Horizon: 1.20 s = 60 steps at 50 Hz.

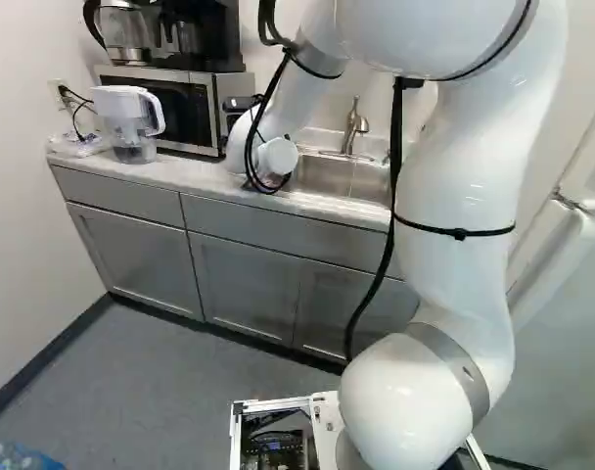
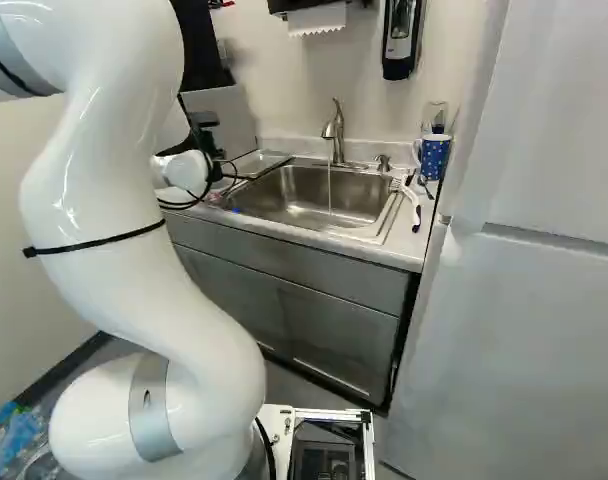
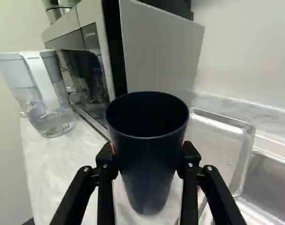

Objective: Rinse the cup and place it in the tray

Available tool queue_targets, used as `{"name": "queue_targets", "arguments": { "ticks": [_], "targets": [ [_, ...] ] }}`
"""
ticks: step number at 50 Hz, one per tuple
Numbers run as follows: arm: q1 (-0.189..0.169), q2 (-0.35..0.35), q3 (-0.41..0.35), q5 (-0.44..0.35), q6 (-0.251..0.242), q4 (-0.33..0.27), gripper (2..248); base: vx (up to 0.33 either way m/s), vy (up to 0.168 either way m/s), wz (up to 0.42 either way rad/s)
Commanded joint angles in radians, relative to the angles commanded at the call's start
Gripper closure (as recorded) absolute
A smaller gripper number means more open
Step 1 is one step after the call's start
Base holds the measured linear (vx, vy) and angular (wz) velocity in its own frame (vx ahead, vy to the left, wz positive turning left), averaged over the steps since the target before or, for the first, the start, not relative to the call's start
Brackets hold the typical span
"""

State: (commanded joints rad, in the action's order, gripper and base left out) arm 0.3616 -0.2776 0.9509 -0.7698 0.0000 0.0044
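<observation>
Dark navy, the cup [image 3: 149,159] is gripped between the two fingers of the end effector [image 2: 208,140], an orange pad showing at either side of it. Its open mouth is clear of the fingers; whether its base touches the counter [image 3: 48,159], I cannot tell. Just beside the end effector lies the metal tray [image 3: 215,140], with the sink [image 3: 273,183] beyond it, where a thin stream runs from the faucet [image 2: 333,132]. Ahead stands the microwave [image 3: 93,40]; on the side away from the tray, the water pitcher [image 3: 48,103].
</observation>
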Motion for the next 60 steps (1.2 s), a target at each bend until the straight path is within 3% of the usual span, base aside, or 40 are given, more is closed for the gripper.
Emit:
{"name": "queue_targets", "arguments": {
  "ticks": [14,40,60],
  "targets": [
    [-0.037,0.036,-0.010,0.009,0.000,0.000,124,0.000,0.000,0.000],
    [-0.111,0.060,0.016,0.098,0.000,0.000,124,0.000,0.000,0.000],
    [-0.167,0.061,0.014,0.098,0.000,0.000,124,0.000,0.000,0.000]
  ]
}}
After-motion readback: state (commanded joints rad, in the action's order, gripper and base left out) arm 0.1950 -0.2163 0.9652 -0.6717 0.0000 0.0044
